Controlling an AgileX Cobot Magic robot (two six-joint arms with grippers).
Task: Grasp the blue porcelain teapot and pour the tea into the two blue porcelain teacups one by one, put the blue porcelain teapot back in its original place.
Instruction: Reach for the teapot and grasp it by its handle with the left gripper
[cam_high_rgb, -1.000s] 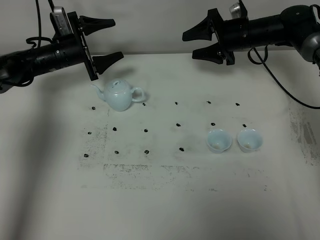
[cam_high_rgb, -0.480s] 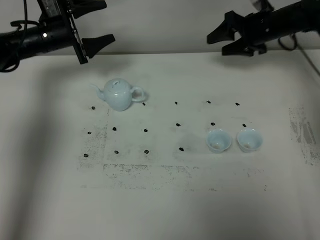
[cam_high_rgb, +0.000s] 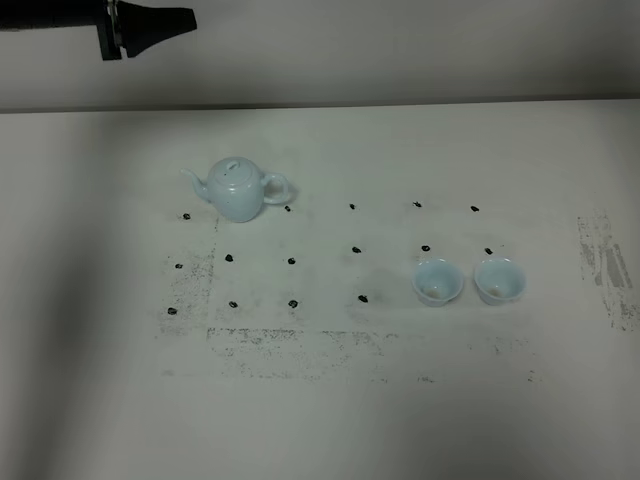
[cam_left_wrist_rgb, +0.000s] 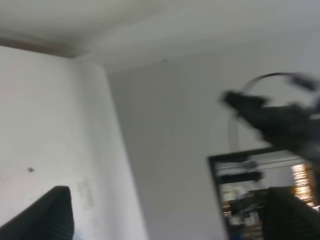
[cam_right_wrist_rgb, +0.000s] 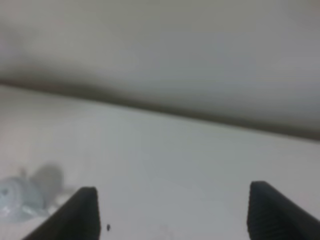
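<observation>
Left end effector (cam_left_wrist_rgb: 170, 218) and right end effector (cam_right_wrist_rgb: 175, 215) both gape apart, far from the blue porcelain teapot (cam_high_rgb: 238, 189). It looks fragile and slippery; grip its loop handle (cam_high_rgb: 280, 187).

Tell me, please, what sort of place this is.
Probably a robotics test bench: a scuffed white table marked with a grid of black dots, with a blue porcelain teapot and two teacups staged on it.

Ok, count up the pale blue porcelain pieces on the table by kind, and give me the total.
teapot: 1
teacups: 2
total: 3
</observation>
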